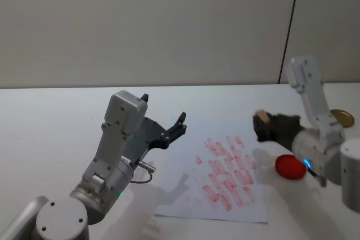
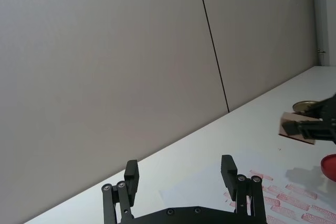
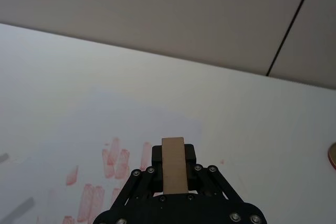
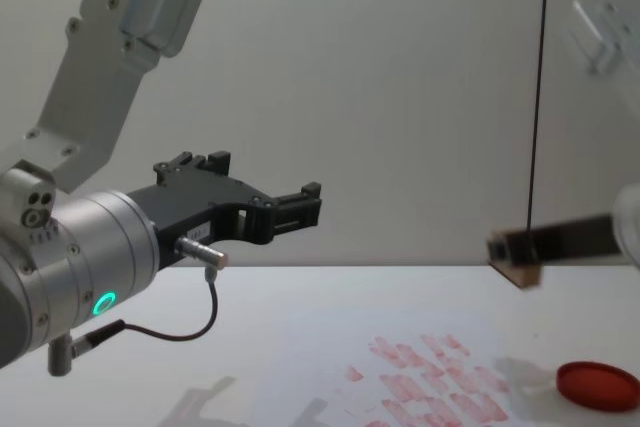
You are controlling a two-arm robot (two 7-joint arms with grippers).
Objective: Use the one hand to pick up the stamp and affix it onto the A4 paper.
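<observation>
**Wooden stamp held in the air beside the paper**

Pale tan wood marks the stamp [image 1: 260, 117], which is pinched between the black fingers of the right pincer [image 1: 264, 125] and held clear of the bench [image 1: 50, 122]. In the right wrist view the block [image 3: 173, 165] is seen clamped upright between the fingers, its narrow face turned toward the camera. In the chest view the stamp [image 4: 514, 257] is carried at the tip of the right pincer [image 4: 505, 247], well above the bench surface and above the right edge of the A4 paper [image 4: 420, 347].

The A4 paper [image 1: 185, 189] is laid flat near the middle of the bench, with rows of pinkish-red rectangular marks printed across its right half. A round red ink pad [image 1: 290, 166] is set on the bench just beside the paper's right edge, under the right arm. A flat round brass-coloured lid [image 1: 342, 117] is seen farther back, toward the bench's right edge.

The left pincer [image 1: 163, 122] is held raised over the paper's left side, its fingers spread apart and nothing between them; the same spread fingers [image 2: 132, 176] are seen in the left wrist view.
</observation>
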